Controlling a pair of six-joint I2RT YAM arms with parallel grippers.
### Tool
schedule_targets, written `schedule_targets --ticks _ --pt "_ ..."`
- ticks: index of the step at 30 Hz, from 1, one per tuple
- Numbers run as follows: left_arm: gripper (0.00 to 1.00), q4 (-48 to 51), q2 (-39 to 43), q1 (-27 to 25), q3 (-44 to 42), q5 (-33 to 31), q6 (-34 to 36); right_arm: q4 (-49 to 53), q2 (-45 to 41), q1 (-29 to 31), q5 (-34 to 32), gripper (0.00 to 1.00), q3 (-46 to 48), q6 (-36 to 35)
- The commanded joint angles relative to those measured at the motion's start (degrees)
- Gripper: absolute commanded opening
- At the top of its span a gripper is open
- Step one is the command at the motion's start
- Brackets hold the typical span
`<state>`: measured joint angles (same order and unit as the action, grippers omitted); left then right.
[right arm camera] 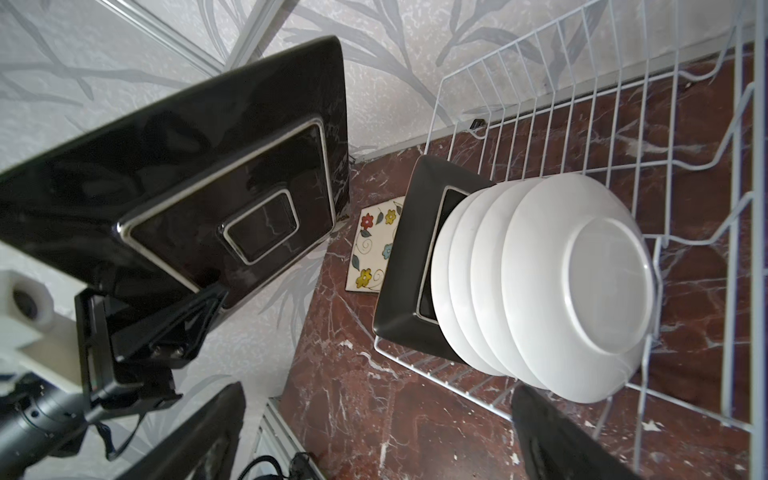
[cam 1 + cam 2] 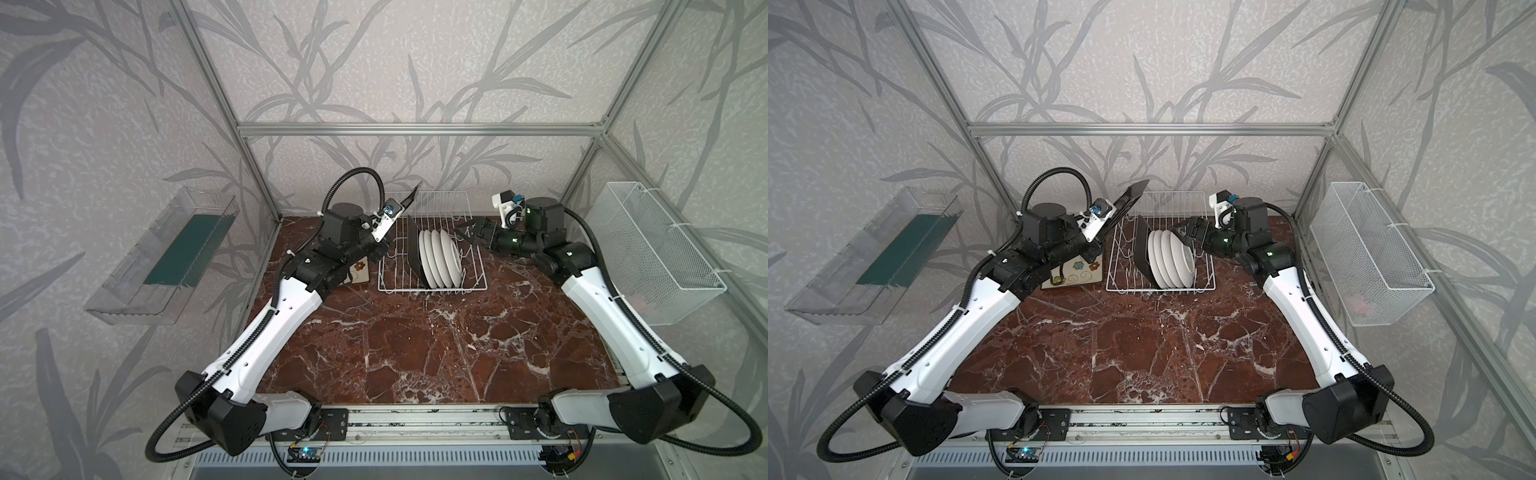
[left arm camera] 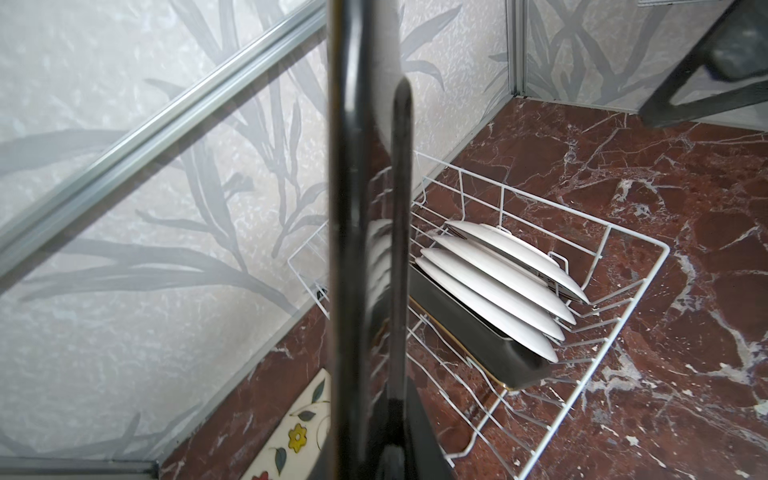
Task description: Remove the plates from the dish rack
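The white wire dish rack (image 2: 432,289) (image 2: 1158,289) stands at the back of the marble table. One square black-backed plate (image 2: 414,249) (image 1: 411,257) stands in it, with several round white plates (image 2: 440,257) (image 1: 582,291) to its right. My left gripper (image 2: 399,214) (image 3: 374,415) is shut on another square black plate (image 2: 1129,197) (image 1: 199,166), tilted in the air above the rack's back left corner. A cream flowered plate (image 2: 1075,274) (image 1: 374,245) lies flat on the table left of the rack. My right gripper (image 2: 465,232) (image 1: 374,436) hangs open and empty by the rack's right side.
A clear plastic tray (image 2: 162,257) hangs on the left wall and a fine-mesh white basket (image 2: 652,253) on the right wall. Aluminium frame posts stand at the back corners, well to either side of the rack. Bare marble table (image 2: 415,353) stretches in front of it.
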<state>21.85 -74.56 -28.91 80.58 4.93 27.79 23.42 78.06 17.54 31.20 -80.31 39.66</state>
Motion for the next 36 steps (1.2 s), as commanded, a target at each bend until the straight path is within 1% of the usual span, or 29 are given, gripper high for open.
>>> schedule_targets --ticks 1,5,11,17,20,25,31,36 --pt "0.0 -14.6 4.4 -1.0 0.5 -2.4 11.6 -3.2 1.1 -0.2 2.0 0.99 -2.4 5.9" --pt "0.0 -16.4 4.5 -1.5 -0.6 -3.7 15.8 -3.4 0.9 -0.2 -0.7 0.99 -2.6 7.9" --pt "0.0 -19.6 3.3 -2.3 -2.7 -4.9 18.0 -6.1 0.9 -0.2 -1.4 0.99 -1.1 11.8" --pt "0.0 -20.9 1.6 -4.5 -4.3 -7.1 24.7 -5.8 0.2 -1.6 -1.7 0.99 -0.8 12.3" --pt "0.0 -21.3 0.8 -5.4 -4.8 -8.1 27.0 -5.9 1.0 -1.7 -1.0 0.99 -1.2 12.8" --pt "0.0 -20.4 -0.4 -6.6 -5.0 -9.7 30.5 -7.6 0.8 -1.7 -2.7 0.99 -0.1 14.1" --pt "0.0 -21.0 -1.5 -7.3 -5.1 -10.1 33.1 -8.0 2.6 -1.6 -0.8 0.99 -1.6 15.2" --pt "0.0 -21.9 -2.1 -7.8 -5.1 -10.3 34.5 -7.1 5.4 -1.5 1.3 1.0 -2.9 17.8"
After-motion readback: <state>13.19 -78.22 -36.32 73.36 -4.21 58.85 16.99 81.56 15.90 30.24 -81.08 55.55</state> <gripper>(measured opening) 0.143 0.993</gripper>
